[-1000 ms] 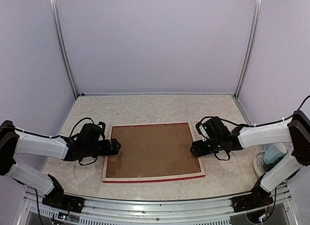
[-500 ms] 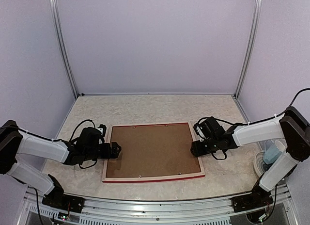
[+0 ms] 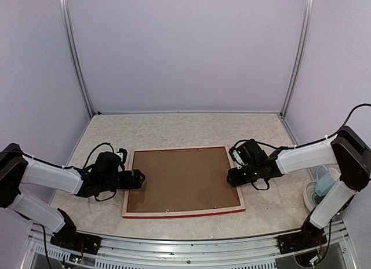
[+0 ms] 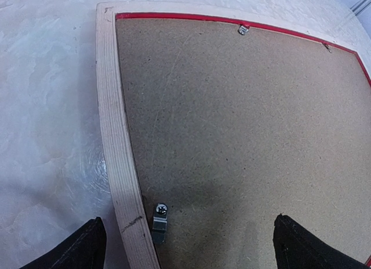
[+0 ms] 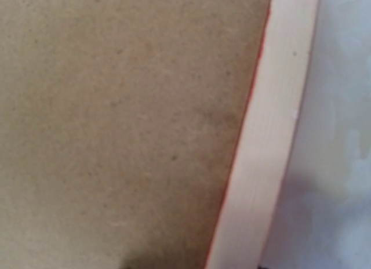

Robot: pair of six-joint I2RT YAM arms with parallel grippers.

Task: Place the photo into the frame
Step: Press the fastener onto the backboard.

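From above, the frame (image 3: 184, 211) lies flat and face down in the middle of the table (image 3: 174, 130), its pale wood back turned up and a thin red edge showing along the near side. A brown backing board (image 3: 182, 179) fills its opening. The left pincer (image 3: 139, 178) sits low at the frame's left rail, and the right pincer (image 3: 231, 177) sits low at the right rail, each arm reaching inward from its own side. From this height I cannot tell how far either one is spread. In the left wrist view, the frame's left rail (image 4: 113, 118) runs up the picture with the bare table (image 4: 46, 106) to its left and the backing board (image 4: 243, 135) to its right. A small metal clip (image 4: 160, 218) lies on the board beside the left rail, and two more clips (image 4: 243, 29) sit along the far rail. The two dark fingers (image 4: 81, 248) stand wide apart at the bottom corners, one over the table and the other over the board, holding nothing. The right wrist view is very close and blurred: backing board (image 5: 116, 106), a thin red line, the pale rail (image 5: 272, 135), then the table (image 5: 342, 106). Only faint dark patches show at the bottom edge, so I cannot tell how this pincer's jaws stand.
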